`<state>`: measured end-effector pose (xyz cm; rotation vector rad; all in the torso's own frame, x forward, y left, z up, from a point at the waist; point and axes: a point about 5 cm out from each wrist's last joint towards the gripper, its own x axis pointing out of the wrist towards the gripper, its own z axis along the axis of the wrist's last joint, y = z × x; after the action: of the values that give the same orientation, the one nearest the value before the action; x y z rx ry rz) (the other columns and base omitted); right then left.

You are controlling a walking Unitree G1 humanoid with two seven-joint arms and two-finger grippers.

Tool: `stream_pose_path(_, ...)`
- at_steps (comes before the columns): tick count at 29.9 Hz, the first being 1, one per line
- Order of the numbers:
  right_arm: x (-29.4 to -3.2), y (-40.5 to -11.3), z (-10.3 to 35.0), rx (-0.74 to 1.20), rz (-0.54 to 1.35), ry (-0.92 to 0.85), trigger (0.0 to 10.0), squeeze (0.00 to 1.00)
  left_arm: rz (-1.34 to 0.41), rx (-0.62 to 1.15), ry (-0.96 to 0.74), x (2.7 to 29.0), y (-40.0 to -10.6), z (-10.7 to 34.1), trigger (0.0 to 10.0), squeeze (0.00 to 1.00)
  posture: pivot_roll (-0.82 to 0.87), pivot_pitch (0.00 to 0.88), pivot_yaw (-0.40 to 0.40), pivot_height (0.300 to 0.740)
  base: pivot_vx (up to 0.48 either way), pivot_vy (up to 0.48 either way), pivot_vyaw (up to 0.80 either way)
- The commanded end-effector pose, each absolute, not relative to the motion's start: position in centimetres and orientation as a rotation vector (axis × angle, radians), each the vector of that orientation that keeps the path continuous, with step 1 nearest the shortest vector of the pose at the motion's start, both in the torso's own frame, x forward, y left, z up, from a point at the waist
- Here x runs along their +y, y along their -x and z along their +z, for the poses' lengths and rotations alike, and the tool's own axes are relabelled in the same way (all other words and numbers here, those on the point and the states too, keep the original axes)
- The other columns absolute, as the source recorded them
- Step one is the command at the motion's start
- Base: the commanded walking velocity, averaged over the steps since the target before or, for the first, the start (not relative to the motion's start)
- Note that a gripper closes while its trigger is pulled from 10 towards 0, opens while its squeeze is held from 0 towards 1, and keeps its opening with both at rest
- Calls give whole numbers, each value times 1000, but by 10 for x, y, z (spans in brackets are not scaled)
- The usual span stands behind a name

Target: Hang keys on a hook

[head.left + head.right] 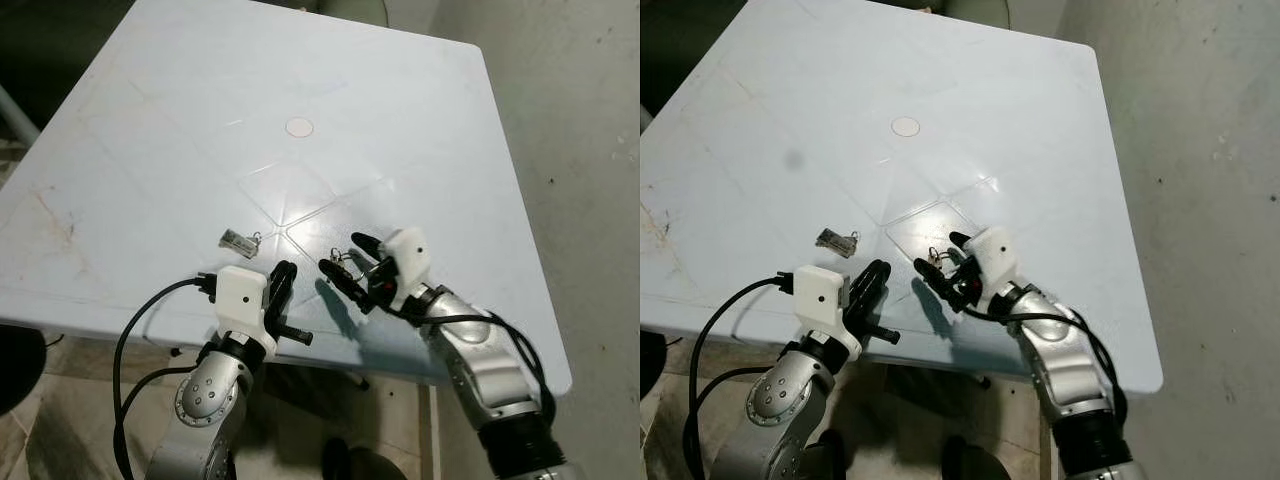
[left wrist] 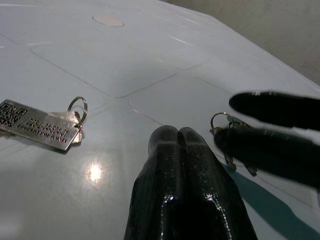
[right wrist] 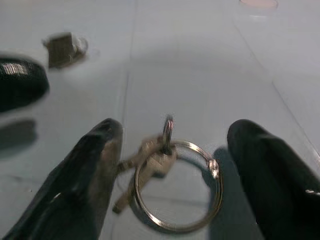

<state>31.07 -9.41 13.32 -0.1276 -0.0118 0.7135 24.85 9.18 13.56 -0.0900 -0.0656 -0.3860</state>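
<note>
While keys [image 3: 165,175] lie on the table [image 1: 400,120] | right pincer [image 3: 170,165] spread around them | left pincer [image 2: 178,145] pressed together nearby.

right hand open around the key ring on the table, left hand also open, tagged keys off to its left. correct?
Not quite: the left hand is shut, its two fingers pressed together in the left wrist view. The rest holds: the right hand is open with the key ring lying between its fingers on the table, and the tagged keys lie off to the left.
</note>
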Motion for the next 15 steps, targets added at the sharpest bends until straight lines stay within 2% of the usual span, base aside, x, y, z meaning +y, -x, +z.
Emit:
stream_pose_path(1,-95,-309,128,13,677,152,10000,0,-391,-70,96,90,-246,138,10000,0,65,270,-135,740,0,0,0)
stream_pose_path(5,-93,-308,125,22,656,167,10000,0,-388,-70,95,90,-247,138,10000,0,65,269,-133,740,0,0,0)
stream_pose_path(6,-94,-309,125,22,650,162,9216,0,-388,-71,96,91,-247,139,10000,0,65,268,-134,740,0,0,0)
stream_pose_path(7,-94,-309,126,15,644,157,9176,0,-388,-71,97,91,-248,139,10000,0,65,265,-133,740,0,0,0)
stream_pose_path(8,-94,-309,131,-29,648,149,8078,0,-388,-70,97,91,-248,139,10000,0,65,265,-133,740,0,0,0)
stream_pose_path(10,-95,-309,131,-28,641,146,6824,0,-390,-71,94,90,-248,139,10000,0,66,262,-132,740,0,0,0)
stream_pose_path(12,-95,-310,131,-25,636,147,6824,0,-390,-71,93,90,-248,139,10000,0,66,262,-132,740,0,0,0)
stream_pose_path(13,-94,-310,133,-49,643,151,8157,0,-391,-72,95,91,-249,139,10000,0,66,259,-130,740,0,0,0)
stream_pose_path(14,-94,-310,135,-64,651,141,10000,0,-390,-72,95,91,-249,139,10000,0,66,259,-130,740,0,0,0)
stream_pose_path(15,-94,-310,136,-63,653,131,10000,0,-390,-72,94,91,-249,139,10000,0,66,259,-130,740,0,0,0)
